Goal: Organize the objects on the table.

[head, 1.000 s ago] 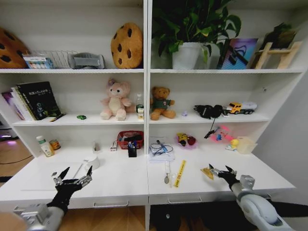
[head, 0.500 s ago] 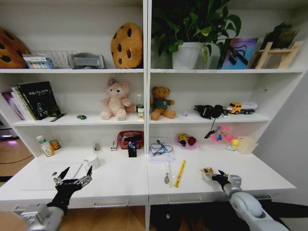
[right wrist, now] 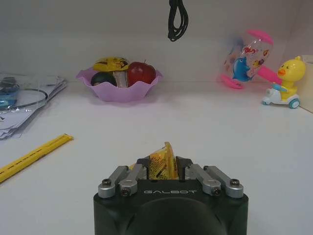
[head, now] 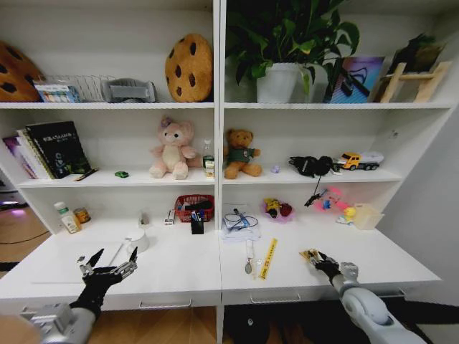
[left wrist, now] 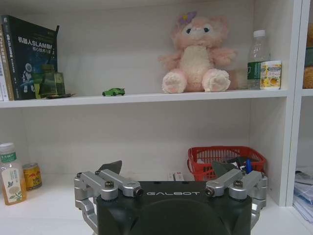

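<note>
Yellow packet clamped in my right gripper, low over the table

The yellow packet (right wrist: 164,163) sits upright between my right gripper's (head: 320,259) fingers, just right of the yellow ruler (head: 268,258) (purple bowl (right wrist: 119,91) ahead), above the table (head: 179,269). My left gripper (head: 107,264) hovers spread and empty, well left of the ruler.

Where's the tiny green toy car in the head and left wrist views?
Head view: tiny green toy car on the middle left shelf, beside the black book.
Left wrist view: same shelf, between book and bear.
Shared landmark: pink plush bear on that shelf.
</note>
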### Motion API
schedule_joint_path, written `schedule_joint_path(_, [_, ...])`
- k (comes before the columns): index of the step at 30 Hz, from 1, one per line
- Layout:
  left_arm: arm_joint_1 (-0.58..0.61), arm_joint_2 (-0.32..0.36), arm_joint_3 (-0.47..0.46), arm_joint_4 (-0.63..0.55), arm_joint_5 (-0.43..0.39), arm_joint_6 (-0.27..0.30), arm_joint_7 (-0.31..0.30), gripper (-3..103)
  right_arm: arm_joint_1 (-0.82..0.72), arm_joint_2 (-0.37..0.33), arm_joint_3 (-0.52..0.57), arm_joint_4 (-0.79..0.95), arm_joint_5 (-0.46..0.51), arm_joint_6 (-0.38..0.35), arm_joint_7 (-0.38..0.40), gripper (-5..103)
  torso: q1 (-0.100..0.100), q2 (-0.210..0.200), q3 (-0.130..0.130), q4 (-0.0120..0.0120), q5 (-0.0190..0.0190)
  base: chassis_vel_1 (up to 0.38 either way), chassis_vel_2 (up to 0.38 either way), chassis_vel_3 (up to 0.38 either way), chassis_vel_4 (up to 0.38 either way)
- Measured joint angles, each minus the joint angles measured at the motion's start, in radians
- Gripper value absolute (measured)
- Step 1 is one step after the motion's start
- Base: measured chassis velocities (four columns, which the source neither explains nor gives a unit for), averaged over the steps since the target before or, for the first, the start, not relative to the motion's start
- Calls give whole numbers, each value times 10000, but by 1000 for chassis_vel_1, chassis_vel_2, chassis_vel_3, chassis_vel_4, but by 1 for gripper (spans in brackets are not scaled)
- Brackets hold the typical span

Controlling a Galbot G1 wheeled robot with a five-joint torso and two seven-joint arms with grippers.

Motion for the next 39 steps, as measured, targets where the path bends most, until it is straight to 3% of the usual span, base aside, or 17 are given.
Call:
schedule_joint_path(3, [0, 0, 0, 0, 0, 0, 0, 100, 25, -5, 3, -17, 5, 9, -90, 24, 0, 1, 0, 0, 0, 0, 0, 0, 0])
schedule_joint_path(8, [0, 1, 0, 0, 0, 0, 0, 100, 306, -104, 8, 42, 173, 17, -230, 3, 0, 0, 0, -2, 1, 0, 0, 0, 0])
schedule_joint_path(10, [0, 0, 0, 0, 0, 0, 0, 100, 540, -157, -21, 71, 335, -45, -231, 1, -1, 0, 0, -2, 0, 0, 0, 0, 0])
schedule_joint_path(18, [1, 1, 0, 1, 1, 0, 2, 100, 3136, -260, -985, -1073, 932, -264, -228, 0, 0, 0, 0, -1, 1, 0, 0, 0, 0])
schedule_joint_path(19, [0, 0, 0, 0, 0, 0, 1, 100, 4193, -206, -1593, -1794, 986, -267, -282, 0, 1, 0, 1, 1, -3, 0, 0, 0, 0])
schedule_joint_path(23, [0, 1, 0, 0, 0, 0, -1, 100, 5680, -29, -2660, -2760, 950, -246, -437, 0, 0, -1, 2, 0, 1, 0, 0, 0, 0])
schedule_joint_path(25, [0, 0, 1, 0, 1, 0, 3, 100, 7069, 349, -3567, -3891, 613, 127, -654, 0, 0, 0, 0, 3, -1, 0, 0, 0, 0])
schedule_joint_path(39, [0, 0, 0, 1, 1, 0, 0, 100, 9475, 1623, -4751, -7661, 27, 1075, -1358, 0, 1, -1, 1, 0, 2, 0, 0, 0, 0])
